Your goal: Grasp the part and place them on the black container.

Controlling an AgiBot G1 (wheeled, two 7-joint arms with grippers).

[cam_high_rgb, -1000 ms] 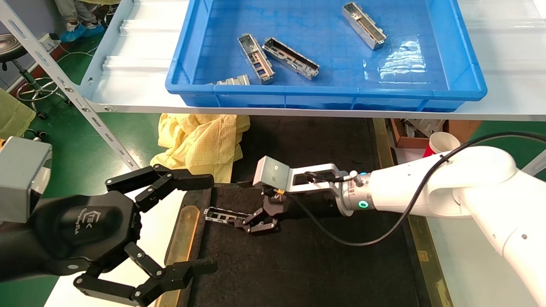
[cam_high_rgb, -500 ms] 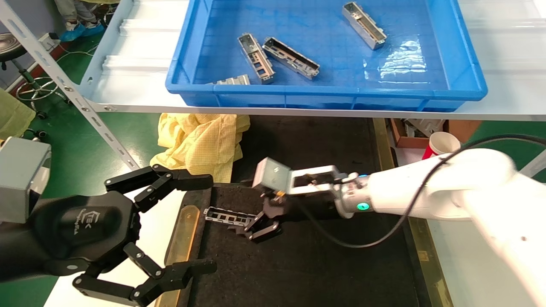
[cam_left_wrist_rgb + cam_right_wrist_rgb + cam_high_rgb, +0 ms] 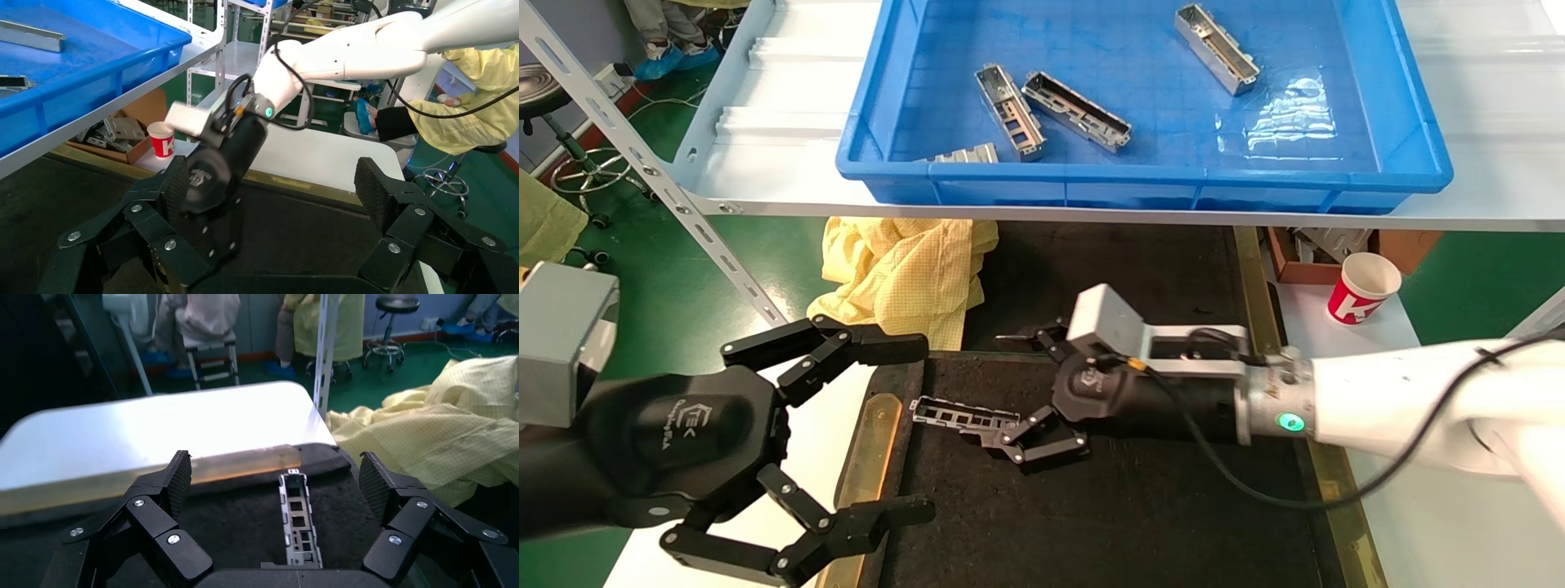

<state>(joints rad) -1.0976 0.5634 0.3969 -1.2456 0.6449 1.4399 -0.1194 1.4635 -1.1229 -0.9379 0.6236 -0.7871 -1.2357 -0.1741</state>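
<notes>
- Pulled back to the right over the last second, the right gripper (image 3: 1030, 392) now has its black fingers spread wide, where they were earlier closed around the near end of the small silver-grey metal channel part (image 3: 964, 415).
- Far left, the left gripper (image 3: 903, 429) hangs idle at the tray's left edge, its black fingers (image 3: 179, 184) wide apart and holding nothing.
- Just right of it, a brass-coloured strip (image 3: 870, 449) borders the flat black felt-surfaced container (image 3: 1107, 514).
- Next, the released part lies flat on the felt near the container's left side; in the right wrist view the part (image 3: 297, 520) sits between the open fingers (image 3: 179, 478), apart from both pads.
- Beyond, a crumpled yellow garment (image 3: 903, 269) lies just past the container's far left corner.
- Above, on the shelf, a deep blue plastic crate (image 3: 1140, 175) holds more parts: two (image 3: 1050, 110) touching near its middle, one at the front wall, one (image 3: 1216, 47) farther right.
- At right, a red-and-white paper cup (image 3: 1363, 287) stands beside the container.
- Judgement: placement looks done; the retreat is best made straight back and upward, fingers kept wide so the lower one, close to the part's end, does not drag it, before reaching up to the crate for another.
</notes>
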